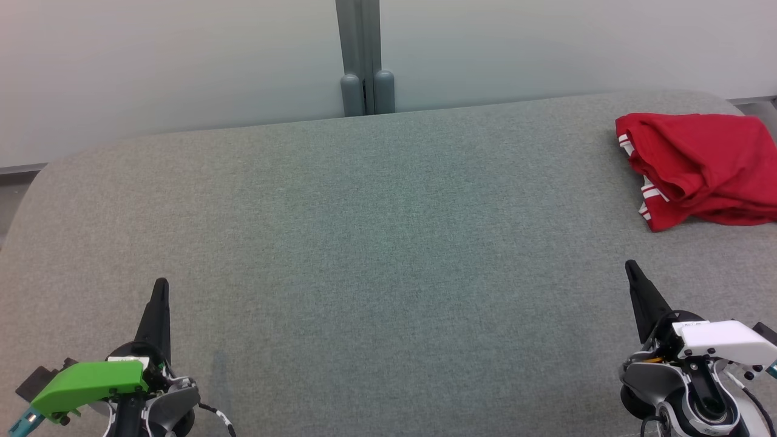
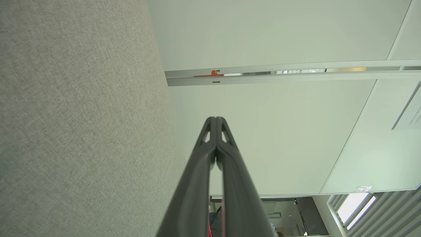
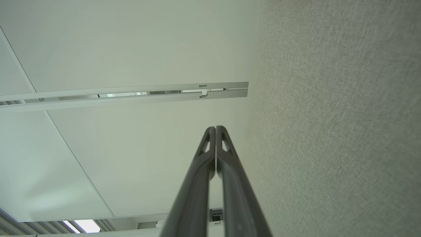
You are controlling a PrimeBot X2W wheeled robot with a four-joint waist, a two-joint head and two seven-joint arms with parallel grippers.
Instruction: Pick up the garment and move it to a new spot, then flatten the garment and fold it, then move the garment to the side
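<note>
The garment [image 1: 698, 167] is seen at the surface's [image 1: 364, 243] far right, lengthwise across, ahead of the nearer right gripper [image 1: 630, 266]; it and the left gripper [image 1: 161, 283] are pressed closed, empty.

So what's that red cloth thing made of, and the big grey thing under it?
The red garment looks like soft, matte knit cloth: it slumps in loose folds, with white stripes at the hems. The grey surface seems to be woven upholstery fabric, matte, perhaps padded: fine speckled weave, rounded corners.
</note>
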